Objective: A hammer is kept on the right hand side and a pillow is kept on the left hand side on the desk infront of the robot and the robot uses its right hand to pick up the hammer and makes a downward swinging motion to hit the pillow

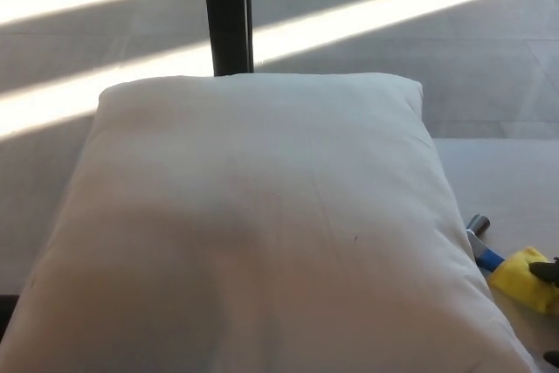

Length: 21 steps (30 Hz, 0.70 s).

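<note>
1. Hammer [493, 255] lies at the right edge of your view, just beside the pillow's lower right corner, resting on the tabletop [507, 181]. You see a grey metal head, a short blue neck, then a yellow grip running off frame.
2. Pillow [262, 224] fills most of the picture, flat and centred to the left of the tool, giving you a broad, soft target that needs little aim.
3. Right hand [550, 272] shows only as dark fingertips at the frame edge, one touching or just over the yellow grip, another lower down at the corner. You cannot tell whether it has closed around the handle or is merely near it.
4. Left hand is not in view.
5. Judgement: you are at the grasp step; the tool looks flat on the surface, so the lift and swing are not yet done.
6. Placement makes sense: handle points toward the right arm, head toward the pillow, so a short lift and leftward arc should land the strike.
7. Watch the pillow edge; it overhangs close to the tool.
</note>
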Motion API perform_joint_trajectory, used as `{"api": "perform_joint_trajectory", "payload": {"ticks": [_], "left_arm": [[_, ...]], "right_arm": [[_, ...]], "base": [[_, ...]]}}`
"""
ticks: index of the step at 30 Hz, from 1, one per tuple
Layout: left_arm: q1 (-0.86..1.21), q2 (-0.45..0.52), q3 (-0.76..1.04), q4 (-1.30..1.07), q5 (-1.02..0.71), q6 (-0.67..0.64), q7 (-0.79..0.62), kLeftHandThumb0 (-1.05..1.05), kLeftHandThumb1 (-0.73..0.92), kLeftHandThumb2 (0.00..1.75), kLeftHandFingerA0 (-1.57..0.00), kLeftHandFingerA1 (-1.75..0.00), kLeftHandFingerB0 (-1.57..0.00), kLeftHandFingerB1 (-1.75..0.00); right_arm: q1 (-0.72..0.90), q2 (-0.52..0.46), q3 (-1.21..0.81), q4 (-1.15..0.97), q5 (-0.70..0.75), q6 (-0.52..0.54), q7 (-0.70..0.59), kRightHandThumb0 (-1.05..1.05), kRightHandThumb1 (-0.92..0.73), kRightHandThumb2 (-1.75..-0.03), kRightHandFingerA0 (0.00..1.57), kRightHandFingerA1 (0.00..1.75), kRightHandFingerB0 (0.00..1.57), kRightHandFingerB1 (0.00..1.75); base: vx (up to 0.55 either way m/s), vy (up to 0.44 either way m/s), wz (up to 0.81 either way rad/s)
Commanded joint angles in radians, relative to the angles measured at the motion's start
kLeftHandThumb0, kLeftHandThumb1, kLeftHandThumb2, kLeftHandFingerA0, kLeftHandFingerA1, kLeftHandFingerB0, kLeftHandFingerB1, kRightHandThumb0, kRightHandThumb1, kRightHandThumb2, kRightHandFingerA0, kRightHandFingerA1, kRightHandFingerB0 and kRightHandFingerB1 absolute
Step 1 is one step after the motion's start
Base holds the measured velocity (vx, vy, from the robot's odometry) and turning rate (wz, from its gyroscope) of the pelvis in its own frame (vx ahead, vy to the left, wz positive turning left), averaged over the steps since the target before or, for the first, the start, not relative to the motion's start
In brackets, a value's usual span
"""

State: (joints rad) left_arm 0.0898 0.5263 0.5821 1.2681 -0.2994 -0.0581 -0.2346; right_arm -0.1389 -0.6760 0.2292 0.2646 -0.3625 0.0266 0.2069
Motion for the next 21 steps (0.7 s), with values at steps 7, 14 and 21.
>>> {"api": "perform_joint_trajectory", "payload": {"ticks": [7,14,21], "left_arm": [[0.007,0.014,0.001,0.001,-0.007,-0.022,-0.018,-0.63,0.72,0.62,-0.6,-0.55,-0.5,-0.46],[0.018,0.005,-0.004,-0.001,-0.002,-0.032,-0.003,-0.63,0.72,0.61,-0.63,-0.56,-0.53,-0.46],[0.02,0.002,0.003,-0.002,-0.011,-0.03,-0.017,-0.63,0.71,0.61,-0.62,-0.58,-0.52,-0.47]], "right_arm": [[0.002,0.007,-0.042,0.117,-0.006,-0.019,-0.004,-0.73,-0.52,-0.86,0.07,0.48,0.17,0.42],[0.012,0.09,-0.081,0.165,0.011,-0.125,-0.101,-0.64,-0.51,-0.83,0.3,0.58,0.2,0.43],[-0.02,0.134,-0.081,0.21,0.027,-0.09,-0.055,-0.34,-0.47,-1.0,0.06,0.54,0.0,0.49]], "base": [[0.0,0.0,0.0],[0.0,0.0,0.0],[0.0,0.0,0.0]]}}
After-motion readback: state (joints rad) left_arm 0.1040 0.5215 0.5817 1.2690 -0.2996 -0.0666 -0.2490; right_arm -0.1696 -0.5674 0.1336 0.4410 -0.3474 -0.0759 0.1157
